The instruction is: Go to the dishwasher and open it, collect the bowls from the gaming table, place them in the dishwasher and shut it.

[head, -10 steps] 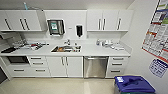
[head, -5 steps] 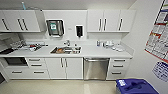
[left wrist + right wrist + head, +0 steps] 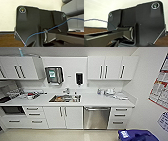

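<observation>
Dishwasher (image 3: 96, 117) door closed, stainless front under white counter (image 3: 100, 100) – right of sink (image 3: 65, 98), pincer state on either arm: cannot tell.

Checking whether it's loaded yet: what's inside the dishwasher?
That can't be seen. The dishwasher is closed, its steel door and bar handle covering the interior. It sits under the white countertop, right of the sink, between cupboard doors and drawers.

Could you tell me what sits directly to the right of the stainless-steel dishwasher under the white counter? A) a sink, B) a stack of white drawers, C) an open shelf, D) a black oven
B: a stack of white drawers with bar handles adjoins the brushed stainless-steel dishwasher, whose door is shut.
</observation>
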`<state>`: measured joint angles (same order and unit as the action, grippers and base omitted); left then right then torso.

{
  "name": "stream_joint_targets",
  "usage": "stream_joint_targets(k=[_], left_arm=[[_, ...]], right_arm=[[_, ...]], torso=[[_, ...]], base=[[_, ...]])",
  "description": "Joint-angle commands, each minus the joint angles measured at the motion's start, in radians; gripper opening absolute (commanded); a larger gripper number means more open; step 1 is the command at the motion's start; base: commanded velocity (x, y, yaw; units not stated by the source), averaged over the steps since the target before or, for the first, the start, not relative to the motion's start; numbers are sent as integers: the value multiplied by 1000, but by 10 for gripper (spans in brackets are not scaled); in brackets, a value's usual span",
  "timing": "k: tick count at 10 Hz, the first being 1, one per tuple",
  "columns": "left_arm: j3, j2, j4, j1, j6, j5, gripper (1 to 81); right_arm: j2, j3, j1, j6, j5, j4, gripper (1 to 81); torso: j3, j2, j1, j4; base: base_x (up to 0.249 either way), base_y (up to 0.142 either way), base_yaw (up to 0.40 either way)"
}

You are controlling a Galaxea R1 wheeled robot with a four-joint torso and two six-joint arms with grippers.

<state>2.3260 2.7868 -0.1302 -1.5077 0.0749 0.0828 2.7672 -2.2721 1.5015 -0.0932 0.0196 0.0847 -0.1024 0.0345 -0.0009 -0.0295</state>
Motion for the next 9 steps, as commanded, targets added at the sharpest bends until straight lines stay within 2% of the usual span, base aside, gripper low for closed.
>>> stream_joint_targets(k=[1, 9], left_arm=[[-14, -13, 9, 39, 2, -57, 811], [-14, -15, 9, 39, 2, -57, 811]], right_arm=[[-15, 8, -43, -3, -58, 3, 811], [-12, 8, -43, -3, -56, 4, 811]], torso=[[0, 0, 1, 0], [0, 0, 1, 0]], base=[[156, 0, 0], [156, 0, 0]])
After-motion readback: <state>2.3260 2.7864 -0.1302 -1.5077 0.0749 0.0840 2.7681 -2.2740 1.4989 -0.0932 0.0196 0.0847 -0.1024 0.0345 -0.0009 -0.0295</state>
